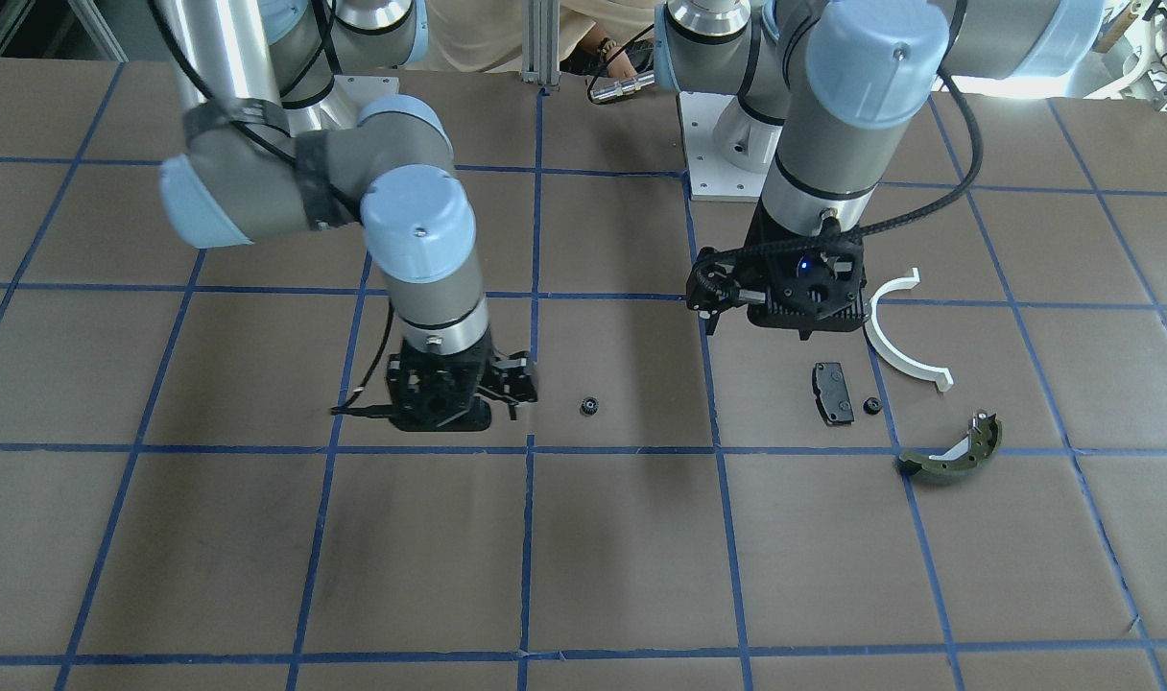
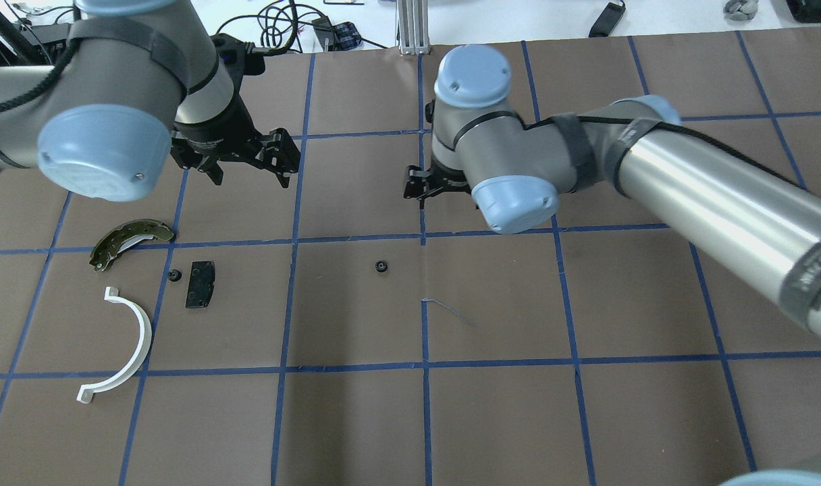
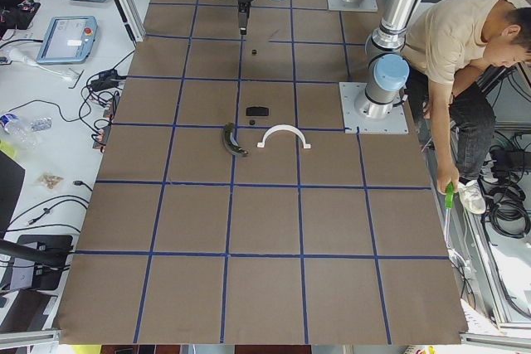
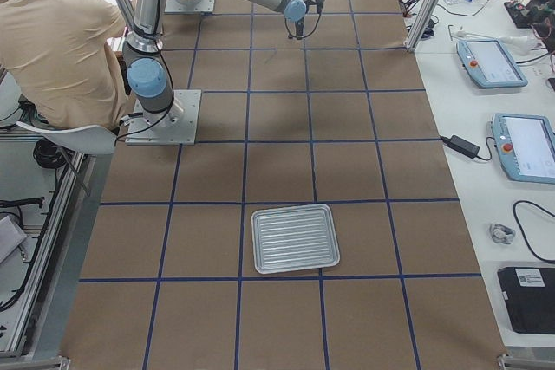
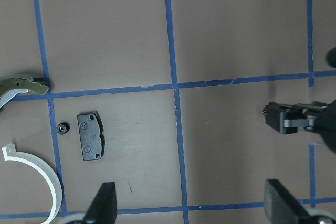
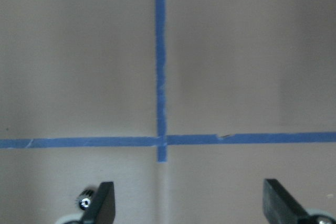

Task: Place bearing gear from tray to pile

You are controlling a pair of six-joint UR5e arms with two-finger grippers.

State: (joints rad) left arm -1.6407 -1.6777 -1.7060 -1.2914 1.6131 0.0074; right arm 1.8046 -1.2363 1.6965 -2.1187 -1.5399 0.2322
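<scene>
Hovering over table (image 2: pixel 505 304), both grippers empty. Left gripper (image 5: pixel 191 209): fingers spread wide, near pile. Right gripper (image 6: pixel 189 208): fingers spread wide, just beside loose gear (image 2: pixel 381 266) lying alone on table, well apart from pile. Pile: white half-ring (image 2: pixel 145 335), black pad (image 2: pixel 200 284), green brake shoe (image 1: pixel 934 467), second gear (image 2: pixel 175 275) just beside pad. Tray (image 4: pixel 295 238) well apart, at table's right end.

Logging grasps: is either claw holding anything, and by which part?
Nothing: the left claw and right claw are open and empty; a gear lies loose on the table.
</scene>
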